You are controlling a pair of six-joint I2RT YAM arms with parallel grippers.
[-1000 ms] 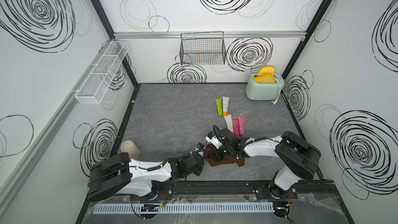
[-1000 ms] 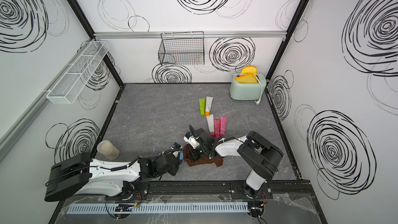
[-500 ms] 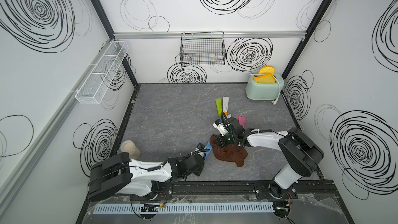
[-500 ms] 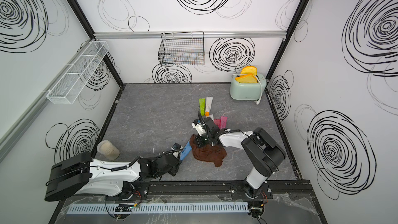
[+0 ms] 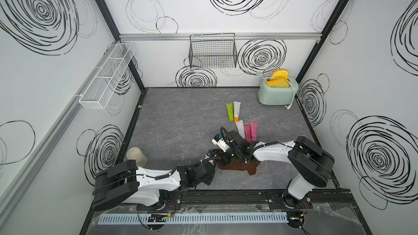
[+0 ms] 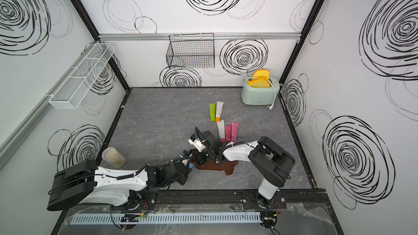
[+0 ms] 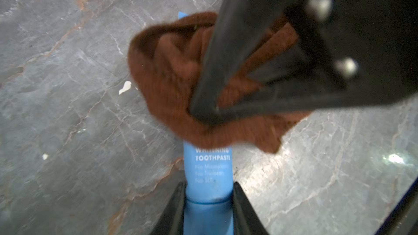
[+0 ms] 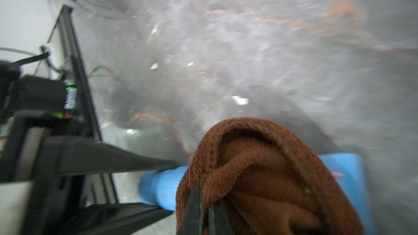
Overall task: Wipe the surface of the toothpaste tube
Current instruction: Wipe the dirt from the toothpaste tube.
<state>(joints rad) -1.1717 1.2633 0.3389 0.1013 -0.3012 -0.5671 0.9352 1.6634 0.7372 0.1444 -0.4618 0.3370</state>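
Our left arm (image 5: 149, 178) lies low, stretched forward. Our left end effector (image 7: 209, 191) is partly closed, jaws pinching the cap end of the blue toothpaste tube (image 7: 208, 168). Our right arm (image 5: 272, 153) reaches across toward it, wrist tipped down. Our right end effector (image 8: 204, 202) is clamped tight on the brown cloth (image 8: 260, 177), which lies over the tube.

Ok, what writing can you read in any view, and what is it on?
"WHITENING": blue toothpaste tube, letter tops under the brown cloth.
"TOOTHPASTE": same tube.
Three smaller lines beneath: too blurred.
Print on the other tubes in both top views: too small.
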